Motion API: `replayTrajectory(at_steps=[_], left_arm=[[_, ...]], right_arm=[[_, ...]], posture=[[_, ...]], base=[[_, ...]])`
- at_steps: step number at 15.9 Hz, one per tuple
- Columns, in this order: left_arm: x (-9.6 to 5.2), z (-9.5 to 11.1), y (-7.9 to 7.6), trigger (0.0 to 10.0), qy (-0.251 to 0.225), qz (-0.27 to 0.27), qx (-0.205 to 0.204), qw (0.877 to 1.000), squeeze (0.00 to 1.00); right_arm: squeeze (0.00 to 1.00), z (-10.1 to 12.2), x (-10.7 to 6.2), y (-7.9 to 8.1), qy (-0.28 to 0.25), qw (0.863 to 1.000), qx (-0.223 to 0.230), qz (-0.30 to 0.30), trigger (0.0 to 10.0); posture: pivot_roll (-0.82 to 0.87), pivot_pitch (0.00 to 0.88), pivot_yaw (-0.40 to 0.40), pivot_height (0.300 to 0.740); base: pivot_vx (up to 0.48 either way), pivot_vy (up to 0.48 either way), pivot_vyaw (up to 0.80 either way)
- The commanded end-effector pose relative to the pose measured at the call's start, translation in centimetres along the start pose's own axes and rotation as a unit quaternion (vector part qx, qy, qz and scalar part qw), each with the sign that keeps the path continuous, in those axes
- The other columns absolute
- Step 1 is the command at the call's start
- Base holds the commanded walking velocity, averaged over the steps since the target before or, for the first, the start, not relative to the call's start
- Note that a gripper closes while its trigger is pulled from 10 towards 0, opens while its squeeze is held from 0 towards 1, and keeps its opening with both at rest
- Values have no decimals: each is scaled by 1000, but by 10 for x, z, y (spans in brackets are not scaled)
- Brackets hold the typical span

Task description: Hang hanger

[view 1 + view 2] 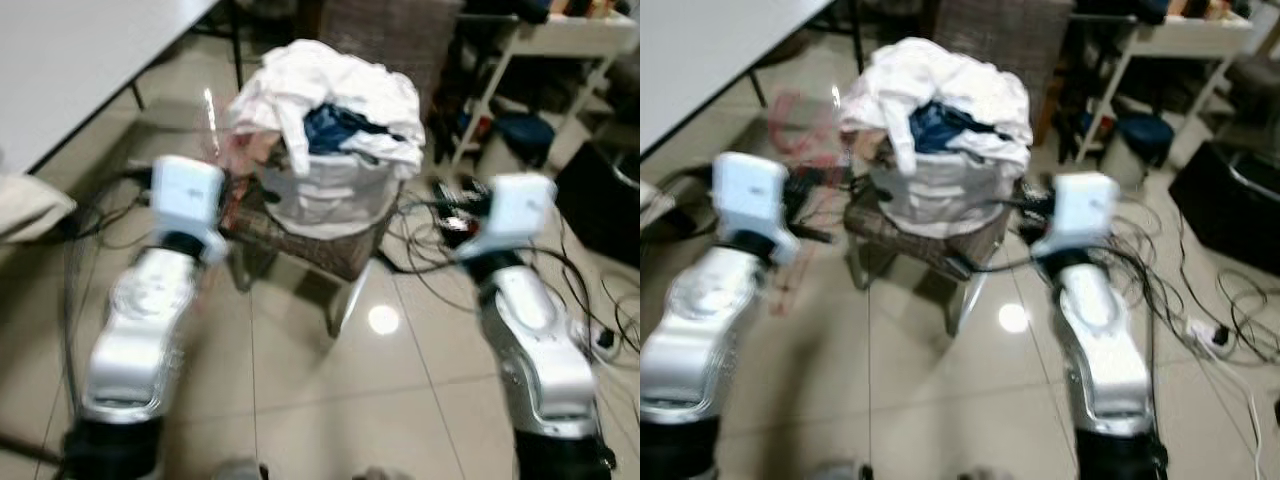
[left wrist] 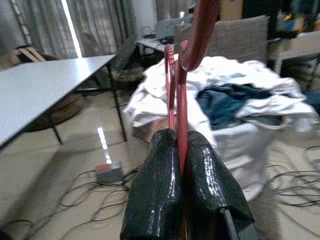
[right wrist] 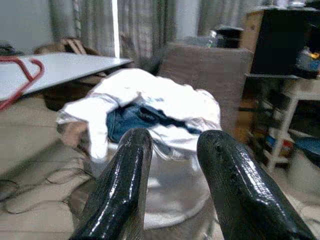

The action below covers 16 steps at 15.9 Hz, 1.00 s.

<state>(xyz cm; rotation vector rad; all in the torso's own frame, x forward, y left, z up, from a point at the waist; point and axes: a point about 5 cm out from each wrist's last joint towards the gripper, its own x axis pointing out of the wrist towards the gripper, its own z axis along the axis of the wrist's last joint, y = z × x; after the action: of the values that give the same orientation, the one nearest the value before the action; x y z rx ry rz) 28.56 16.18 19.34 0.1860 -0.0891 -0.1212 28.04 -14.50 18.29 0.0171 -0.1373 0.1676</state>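
The left wrist view showed the left gripper clenched on the red hanger before the heaped laundry basket, while the right wrist view showed the right gripper spread and empty.

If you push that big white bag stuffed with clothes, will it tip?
The white bag heaped with clothes would probably squash, since its sides look soft. It sits high on a small woven chair, piled above its rim, so a hard shove might topple it.

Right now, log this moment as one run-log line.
left gripper: shut on red hanger | right gripper: open, holding nothing | ahead: laundry basket on chair | hanger not yet hung
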Motion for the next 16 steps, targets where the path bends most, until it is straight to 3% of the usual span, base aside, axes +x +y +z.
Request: replayTrajectory(at_steps=[1, 5, 8, 10, 12, 13, 16], left_arm=[[2, 1, -8, 10000, -1, -13, -4, 1000, 0], [2, -2, -6, 10000, 4, -3, -7, 1000, 0], [6, -3, -4, 10000, 6, -3, 0, 1000, 0], [5, -8, -3, 10000, 17, 2, -2, 1000, 0], [4, -11, -4, 10000, 21, -4, 1, 1000, 0], [5, -10, -2, 10000, 19, -10, 16, 1000, 0], [6, -10, -1, 10000, 19, -22, 1, 1000, 0]], right_arm=[[0, -1, -2, -10, 6, 1000, -6, -11, 10000], [0, -8, 3, -3, 26, 999, -17, 24, 10000], [0, -12, 6, -1, 33, 999, -31, 25, 10000], [0, -15, 2, -5, 28, 1000, -1, 4, 10000], [0, -23, 0, -8, 48, 998, -27, -4, 10000], [0, -30, -3, -6, 57, 998, -23, 2, 10000], [0, -24, -12, 9, 34, 999, 9, 35, 10000]], posture=[[-38, 38, -61, 740], [-29, 15, -68, 740], [-31, 8, -61, 740], [-39, 14, -59, 740], [-41, 21, -60, 740], [-38, 28, -56, 740], [-63, 59, -17, 740]], base=[[307, 0, 0], [305, 0, 0], [304, 0, 800], [306, 0, 0], [306, 0, 0], [307, 0, 0], [311, 0, 0]])
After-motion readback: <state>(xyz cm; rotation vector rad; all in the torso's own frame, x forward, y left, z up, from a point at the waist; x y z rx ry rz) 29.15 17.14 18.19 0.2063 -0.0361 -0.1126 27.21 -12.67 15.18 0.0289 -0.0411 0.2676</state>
